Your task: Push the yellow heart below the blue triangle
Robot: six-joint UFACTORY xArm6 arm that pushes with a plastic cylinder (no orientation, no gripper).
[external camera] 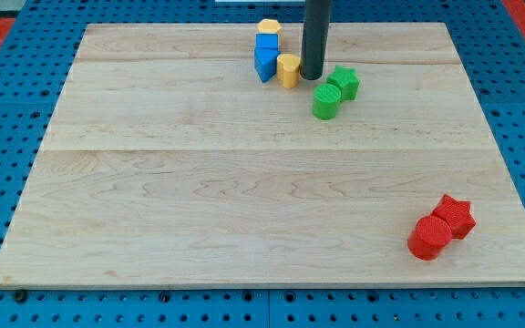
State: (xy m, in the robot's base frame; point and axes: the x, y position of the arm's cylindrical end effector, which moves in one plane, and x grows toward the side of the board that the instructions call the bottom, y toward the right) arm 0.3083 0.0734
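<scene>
The yellow heart (288, 69) sits near the view's top centre of the wooden board (199, 200). It touches the right side of the blue triangle (264, 63). A blue block (267, 43) and a yellow hexagon (269, 28) stand just above the triangle. My tip (311, 76) is at the end of the dark rod, right against the heart's right side.
A green star (343, 82) and a green cylinder (326, 101) lie just right of my tip. A red cylinder (428, 238) and a red star (455, 216) sit at the view's bottom right. Blue pegboard surrounds the board.
</scene>
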